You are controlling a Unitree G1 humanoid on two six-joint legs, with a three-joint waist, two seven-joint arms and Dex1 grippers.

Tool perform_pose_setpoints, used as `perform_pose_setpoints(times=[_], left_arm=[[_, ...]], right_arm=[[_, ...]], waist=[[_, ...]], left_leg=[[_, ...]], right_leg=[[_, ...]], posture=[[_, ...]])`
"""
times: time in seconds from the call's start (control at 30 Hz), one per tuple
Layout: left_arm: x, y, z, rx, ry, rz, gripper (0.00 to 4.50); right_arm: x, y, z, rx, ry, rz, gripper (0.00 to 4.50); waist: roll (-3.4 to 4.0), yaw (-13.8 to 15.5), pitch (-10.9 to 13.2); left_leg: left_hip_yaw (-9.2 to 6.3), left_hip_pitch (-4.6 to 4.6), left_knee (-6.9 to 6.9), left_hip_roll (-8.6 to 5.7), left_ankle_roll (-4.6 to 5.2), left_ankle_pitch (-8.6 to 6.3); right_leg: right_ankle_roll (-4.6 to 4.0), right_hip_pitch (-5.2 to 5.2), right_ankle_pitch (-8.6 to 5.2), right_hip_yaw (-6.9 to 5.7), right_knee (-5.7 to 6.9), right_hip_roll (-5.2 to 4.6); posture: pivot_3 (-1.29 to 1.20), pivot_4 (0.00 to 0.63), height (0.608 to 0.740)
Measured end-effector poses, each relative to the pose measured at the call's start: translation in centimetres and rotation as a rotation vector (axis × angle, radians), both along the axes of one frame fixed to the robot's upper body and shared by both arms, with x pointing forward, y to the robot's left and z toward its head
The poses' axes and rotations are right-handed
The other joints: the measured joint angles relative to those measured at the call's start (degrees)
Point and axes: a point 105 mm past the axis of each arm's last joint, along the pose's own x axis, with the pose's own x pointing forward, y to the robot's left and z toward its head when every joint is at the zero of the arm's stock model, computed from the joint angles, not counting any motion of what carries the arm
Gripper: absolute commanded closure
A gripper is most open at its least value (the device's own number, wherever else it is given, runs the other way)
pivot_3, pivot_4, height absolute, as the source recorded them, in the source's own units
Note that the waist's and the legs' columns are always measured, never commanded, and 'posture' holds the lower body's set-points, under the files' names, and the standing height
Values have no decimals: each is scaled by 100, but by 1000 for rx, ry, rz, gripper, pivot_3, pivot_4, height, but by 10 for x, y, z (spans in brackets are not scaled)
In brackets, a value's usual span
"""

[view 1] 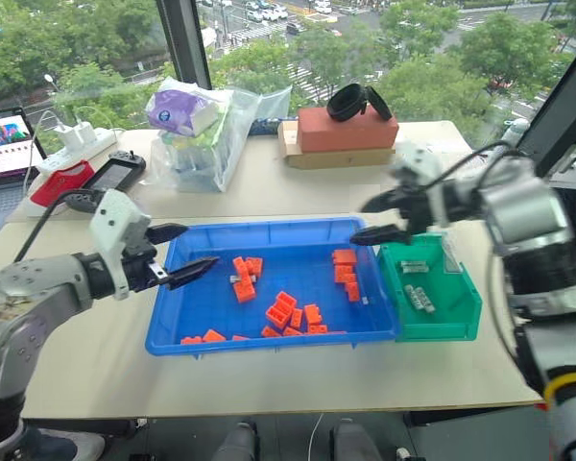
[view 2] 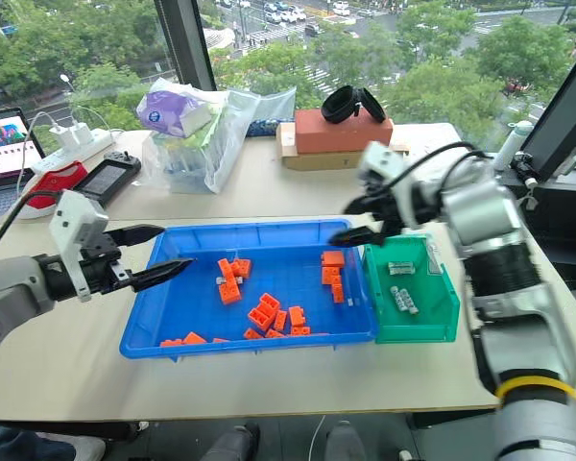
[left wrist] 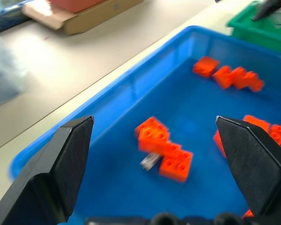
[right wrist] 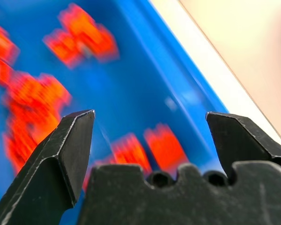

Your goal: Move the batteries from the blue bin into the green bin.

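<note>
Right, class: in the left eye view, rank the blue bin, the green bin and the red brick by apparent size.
1. blue bin
2. green bin
3. red brick

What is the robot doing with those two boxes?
It is sorting batteries out of the blue bin into the green bin. Some batteries already lie in the green bin. One battery lies in the blue bin beside the orange blocks. The right gripper is open and empty, over the blue bin's edge next to the green bin. The left gripper is open too, at the blue bin's other end.
</note>
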Motion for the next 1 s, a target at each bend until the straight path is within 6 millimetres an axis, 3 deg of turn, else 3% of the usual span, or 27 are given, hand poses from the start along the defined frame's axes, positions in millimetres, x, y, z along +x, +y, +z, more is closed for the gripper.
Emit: perform_pose_setpoints(times=[0.13,0.3,0.53,0.8,0.9,1.0], left_arm=[[-13,25,-3,23,23,116,0],[-34,38,-4,56,32,190,0],[-47,34,0,49,17,213,0],[-49,24,-2,28,23,200,0],[-47,22,-1,24,19,190,0],[-45,21,0,19,20,182,0]], right_arm=[[-4,48,-10,-12,-1,92,13],[-4,91,-42,-57,46,123,13],[-9,125,-59,-68,45,178,13],[8,147,-75,-72,9,100,13],[11,146,-82,-84,8,93,711],[11,145,-84,-89,10,99,1756]], waist=[[-3,-1,-1],[-3,-9,-1],[-4,-4,-2],[-4,-20,-2],[-4,-22,-2],[-3,-42,-2]], left_leg=[[-5,0,-2,-2,-1,0],[-9,6,-7,1,-12,7],[-11,12,-9,1,-15,8],[-11,14,-11,79,-30,5],[-11,23,-17,104,-33,7],[-8,36,-22,128,-34,6]], right_leg=[[-1,-2,0,0,1,0],[-4,-5,2,0,10,2],[-6,-4,4,0,12,2],[-41,-8,24,1,1,86],[-59,-12,34,2,4,117],[-75,-10,43,6,3,140]], posture=[[0,150,740],[0,150,740],[0,150,740],[0,150,740],[0,150,740],[0,150,740]])
